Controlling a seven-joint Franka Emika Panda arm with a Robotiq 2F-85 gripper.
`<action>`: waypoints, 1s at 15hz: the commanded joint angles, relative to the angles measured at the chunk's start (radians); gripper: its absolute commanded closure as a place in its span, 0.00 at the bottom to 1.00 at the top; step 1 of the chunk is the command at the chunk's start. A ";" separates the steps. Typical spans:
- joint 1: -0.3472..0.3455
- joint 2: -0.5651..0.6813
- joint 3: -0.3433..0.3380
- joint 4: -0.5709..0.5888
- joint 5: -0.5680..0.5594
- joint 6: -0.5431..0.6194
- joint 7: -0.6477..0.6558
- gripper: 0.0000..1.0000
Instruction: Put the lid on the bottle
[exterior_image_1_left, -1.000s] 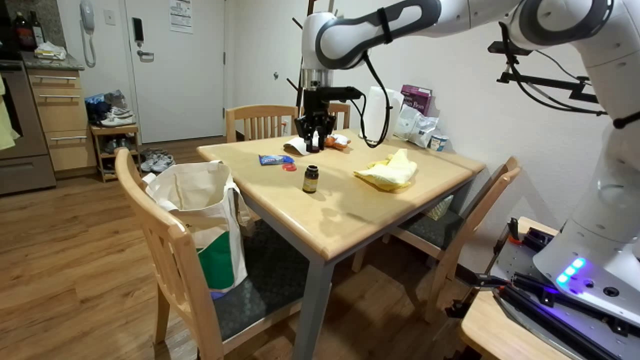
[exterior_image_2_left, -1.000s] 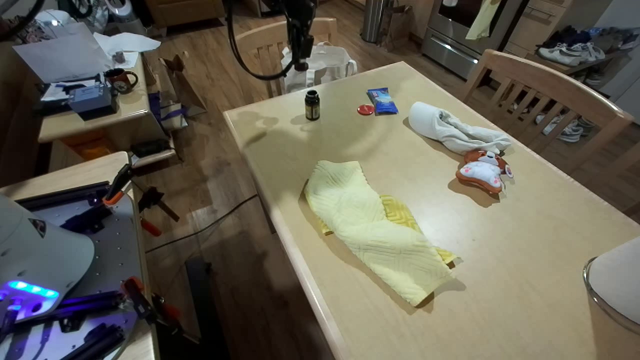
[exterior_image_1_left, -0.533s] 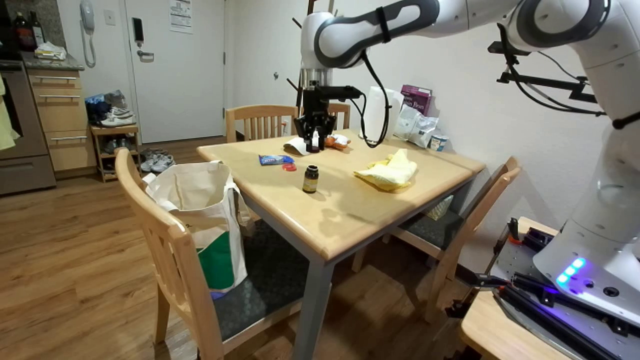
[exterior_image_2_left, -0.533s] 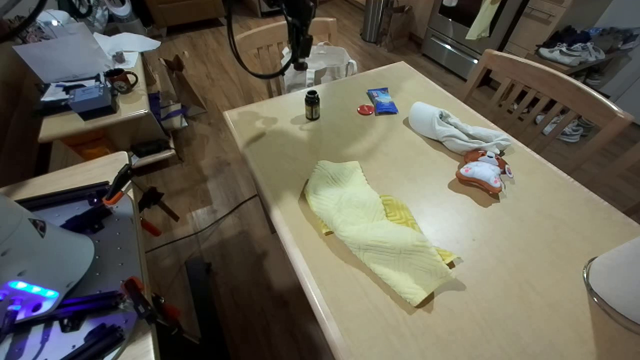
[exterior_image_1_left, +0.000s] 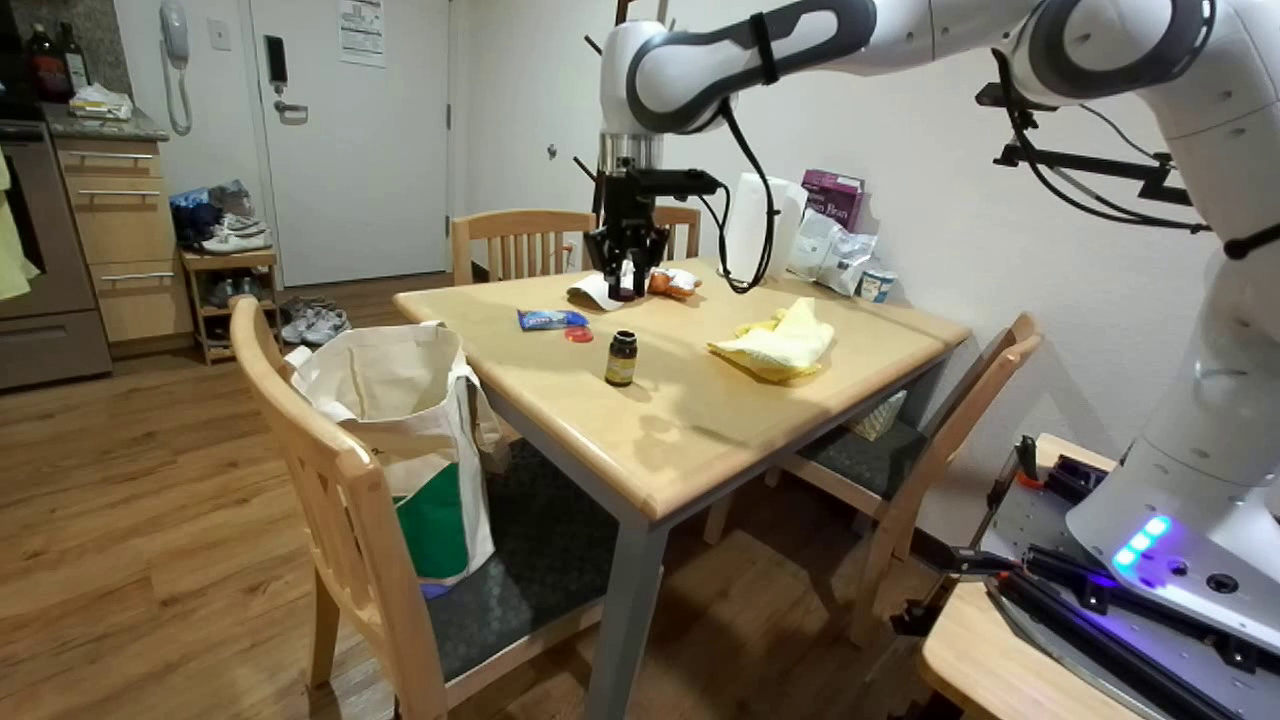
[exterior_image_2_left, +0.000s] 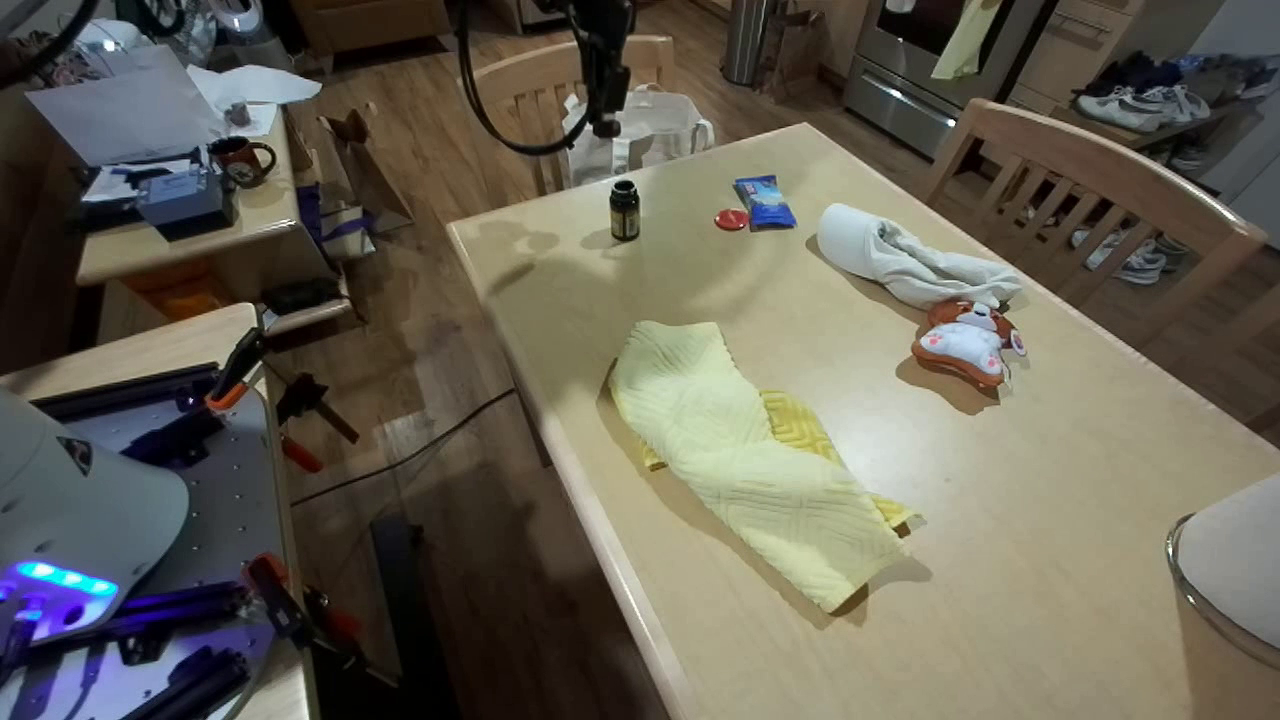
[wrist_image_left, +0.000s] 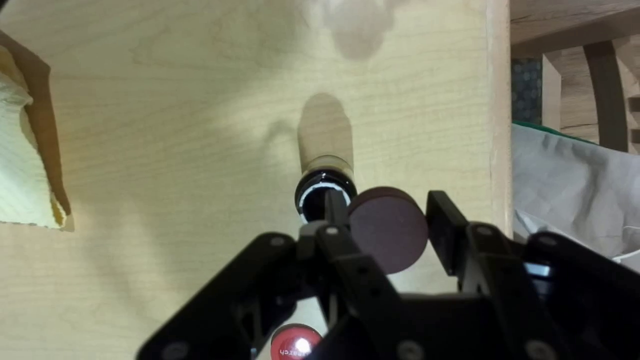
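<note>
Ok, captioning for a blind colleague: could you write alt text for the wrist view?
A tool grips a round reddish-brown lid above a pale table, where an open dark bottle appears left of the lid, partly hidden by the tool. A yellow cloth shows at the left edge, a red disc at the bottom.
</note>
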 joint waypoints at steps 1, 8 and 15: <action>-0.004 0.002 0.007 0.005 -0.005 -0.004 0.003 0.57; -0.019 0.026 0.010 0.020 0.008 -0.014 -0.010 0.82; -0.038 0.036 0.003 -0.015 0.015 0.016 0.002 0.82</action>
